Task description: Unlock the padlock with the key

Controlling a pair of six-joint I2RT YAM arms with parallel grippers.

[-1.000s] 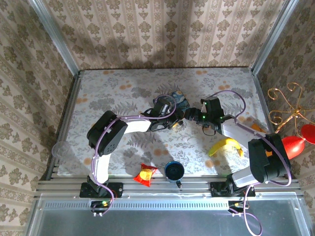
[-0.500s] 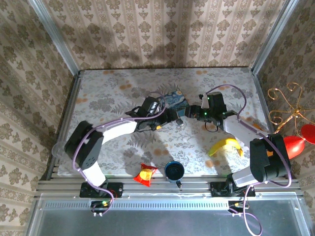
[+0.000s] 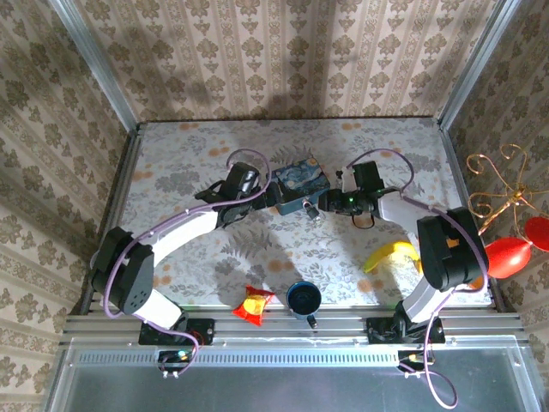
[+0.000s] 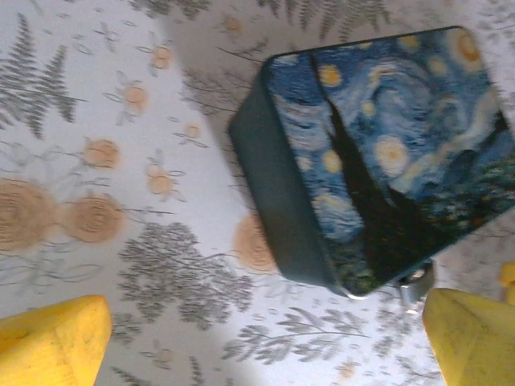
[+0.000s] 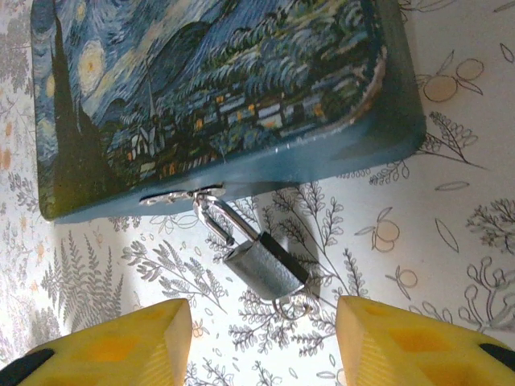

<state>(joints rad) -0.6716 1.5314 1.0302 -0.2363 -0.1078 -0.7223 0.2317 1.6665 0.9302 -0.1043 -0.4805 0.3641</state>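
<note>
1. Spotting padlock point(image 5: 261, 269) lying on the flowered tabletop point(image 5: 451, 241), just beside the blue tin point(image 5: 241, 96), shackle point(image 5: 211, 215) hooking into the tin's front clasp
2. Noting a thin wire loop point(image 5: 294, 306) at the padlock's lower end
3. Reading the tin lid: only a painted swirling night sky with village, lettering too unclear to tell
4. Holding right gripper point(image 5: 265, 346) just short of the padlock, yellow fingers partly spread, gripping nothing
5. Keeping left gripper point(image 4: 257, 346) spread wide near the tin's corner, grasping nothing
</note>
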